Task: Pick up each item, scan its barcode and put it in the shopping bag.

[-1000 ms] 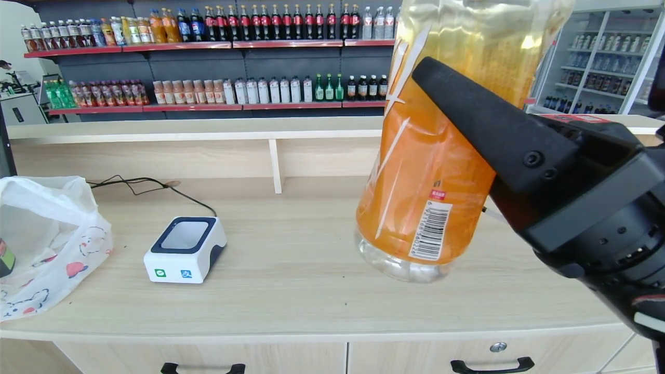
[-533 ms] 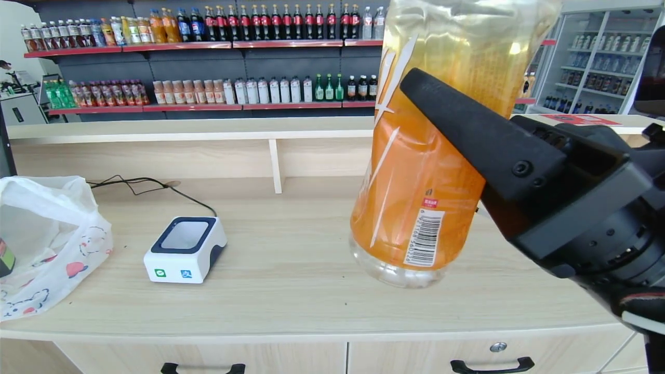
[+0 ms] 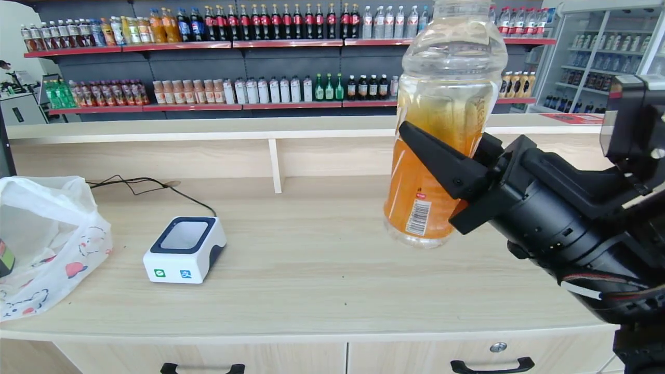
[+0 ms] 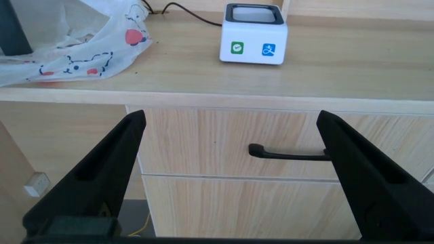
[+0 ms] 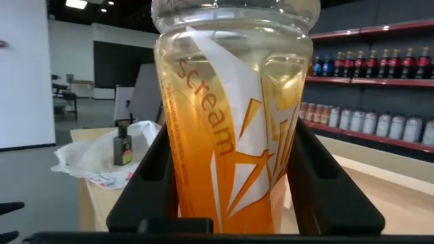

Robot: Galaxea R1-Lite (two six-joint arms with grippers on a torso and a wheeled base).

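Observation:
My right gripper is shut on an orange drink bottle, held upright in the air above the right half of the counter, with its barcode label low on the side facing me. In the right wrist view the bottle stands between the two fingers. The white barcode scanner with a dark window rests on the counter left of centre, also seen from above the counter top as the scanner. A white printed shopping bag lies at the far left. My left gripper hangs open in front of the drawers, a little above the height of the counter top.
The scanner's black cable runs back across the wooden counter. A raised back ledge with a divider closes off the rear. Drawers with black handles sit under the front edge. Shelves of drinks line the room behind.
The right gripper has carried the bottle away from the camera, toward the back right of the counter. Scanner and bag have not moved.

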